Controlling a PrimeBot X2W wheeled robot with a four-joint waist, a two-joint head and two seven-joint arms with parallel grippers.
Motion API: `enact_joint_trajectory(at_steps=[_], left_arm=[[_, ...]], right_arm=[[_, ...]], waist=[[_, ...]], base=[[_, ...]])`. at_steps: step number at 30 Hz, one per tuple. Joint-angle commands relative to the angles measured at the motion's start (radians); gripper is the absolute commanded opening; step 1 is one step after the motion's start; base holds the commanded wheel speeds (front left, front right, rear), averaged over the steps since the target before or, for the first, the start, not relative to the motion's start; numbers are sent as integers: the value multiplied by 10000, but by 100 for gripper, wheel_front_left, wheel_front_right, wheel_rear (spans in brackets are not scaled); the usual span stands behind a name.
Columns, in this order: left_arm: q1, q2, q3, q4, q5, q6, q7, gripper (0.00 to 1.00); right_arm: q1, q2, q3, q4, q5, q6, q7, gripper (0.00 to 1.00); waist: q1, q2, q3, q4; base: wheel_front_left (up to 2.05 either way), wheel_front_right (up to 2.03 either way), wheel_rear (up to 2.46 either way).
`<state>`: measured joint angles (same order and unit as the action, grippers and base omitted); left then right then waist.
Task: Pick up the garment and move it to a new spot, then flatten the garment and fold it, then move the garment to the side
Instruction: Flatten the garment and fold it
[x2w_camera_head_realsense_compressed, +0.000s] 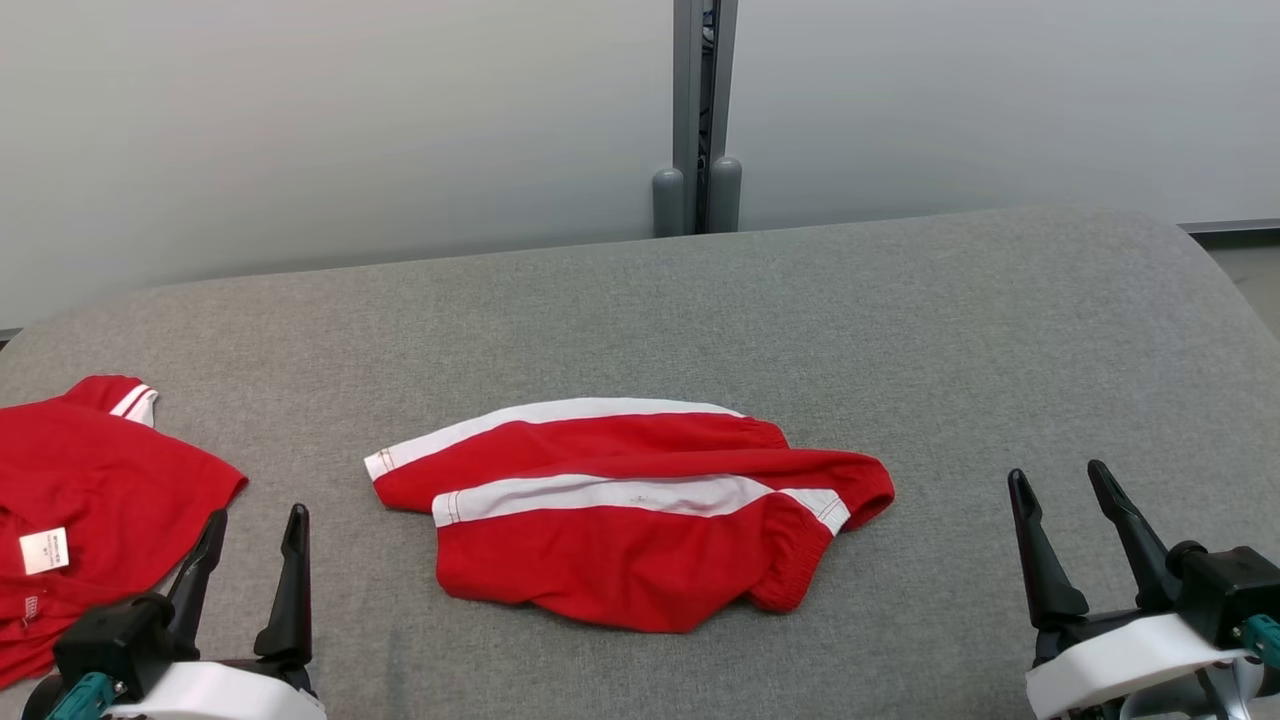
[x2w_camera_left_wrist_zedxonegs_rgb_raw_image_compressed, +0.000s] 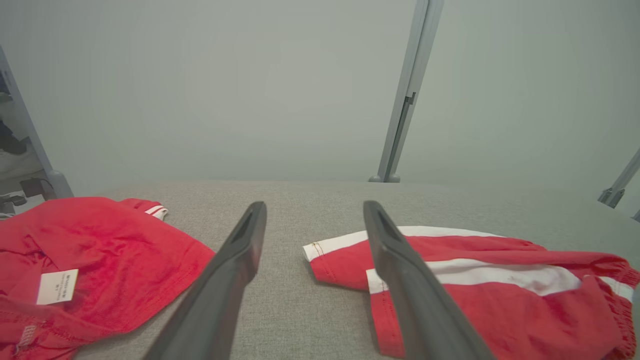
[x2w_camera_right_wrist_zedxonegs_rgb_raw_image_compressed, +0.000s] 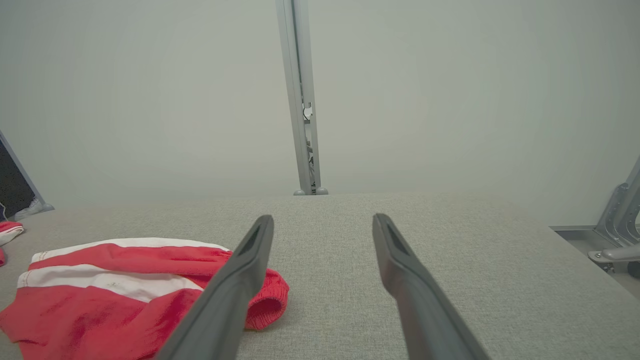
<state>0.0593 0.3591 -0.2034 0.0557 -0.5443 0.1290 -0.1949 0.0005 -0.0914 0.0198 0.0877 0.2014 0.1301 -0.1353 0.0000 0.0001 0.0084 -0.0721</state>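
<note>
head view: red shorts lie rumpled near the middle of a grey, woven-fabric tabletop, leg hems to the left and the gathered elastic waistband to the right. a broad white stripe runs along each leg, and the thin, smooth cloth is lapped over itself in soft folds. a red shirt with a white-trimmed sleeve and a white label lies at the tabletop's left edge, well apart from the shorts. the left gripper at lower left and the right gripper at lower right flank the shorts, each with its two dark, tapered fingers spread wide and holding nothing. bare fabric stretches behind the shorts to the rounded far edge, where a grey post divides a pale wall.

left wrist view: the left gripper's fingers stand wide apart above the tabletop. the stitched leg hems of the shorts lie behind the right-hand finger, and the shirt lies to the left of the other. a strip of bare grey weave separates the two garments.

right wrist view: the right gripper's spread fingers point across bare tabletop toward the post. the ribbed waistband bulges just beside the left-hand finger, with the rest of the shorts at lower left. the surface to the right is bare up to its edge.
</note>
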Motion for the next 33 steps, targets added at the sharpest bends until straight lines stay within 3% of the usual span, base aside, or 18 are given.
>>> enact_joint_trajectory(at_steps=[1,6,12,21,31,32,33], left_arm=[[93,50,26,-38,36,60,-3,100],[-207,133,-94,-101,138,73,161,100],[-1431,7,-754,204,224,-283,1061,100],[-2866,-293,-1485,2251,-526,-1090,3056,100],[-3541,-402,-1704,3205,-850,-1650,3387,100],[-3602,-395,-1705,3232,-869,-1687,3375,80],[-3636,-404,-1712,3235,-913,-1736,3354,43]], right_arm=[[32,-3,2,6,-46,11,15,100],[-54,5,-39,-35,-38,12,8,100],[-401,-31,78,-151,-21,12,-20,100],[-824,-73,405,59,77,9,-210,100],[-1097,-72,460,365,123,9,-430,100],[-1108,-67,469,390,120,9,-448,100],[-1116,-60,484,417,112,9,-439,100]], waist=[[0,-1,9,-9],[0,-1,153,-8],[0,-1,736,14],[0,-1,1583,-277],[0,-1,1868,-458],[0,-1,1873,-462],[0,-1,1873,-462]], base=[[0,0,0],[0,0,0],[0,0,0],[0,0,0],[0,0,0],[0,0,0],[0,0,0]])
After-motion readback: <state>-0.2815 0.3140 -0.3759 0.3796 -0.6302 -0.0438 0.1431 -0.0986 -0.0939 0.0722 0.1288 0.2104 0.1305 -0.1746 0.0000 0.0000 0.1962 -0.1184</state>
